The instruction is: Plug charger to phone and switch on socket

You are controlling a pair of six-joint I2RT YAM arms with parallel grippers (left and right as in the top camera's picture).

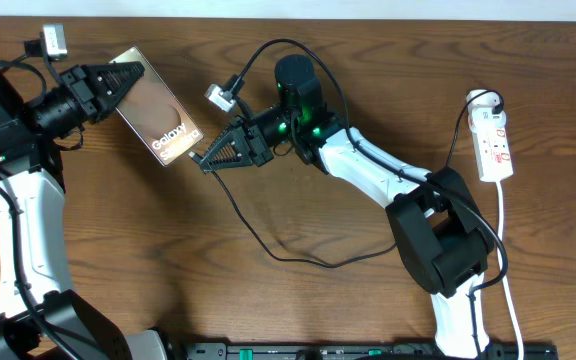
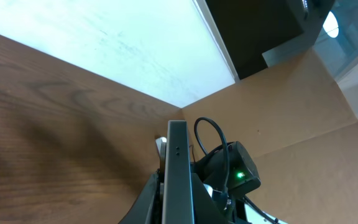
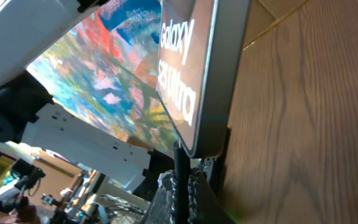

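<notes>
Both converge: left end effector (image 1: 126,80) holds phone (image 1: 168,130), right end effector (image 1: 204,160) charger (image 1: 313,264).

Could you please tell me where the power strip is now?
Overhead view: the power strip lies on the table at the far right, beyond the right arm.

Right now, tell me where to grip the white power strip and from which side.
Grip the power strip across its two long sides at mid-length, coming straight down from above. It lies flat and narrow on the table; a white plug sits at one end and the white cord leaves the other.
</notes>
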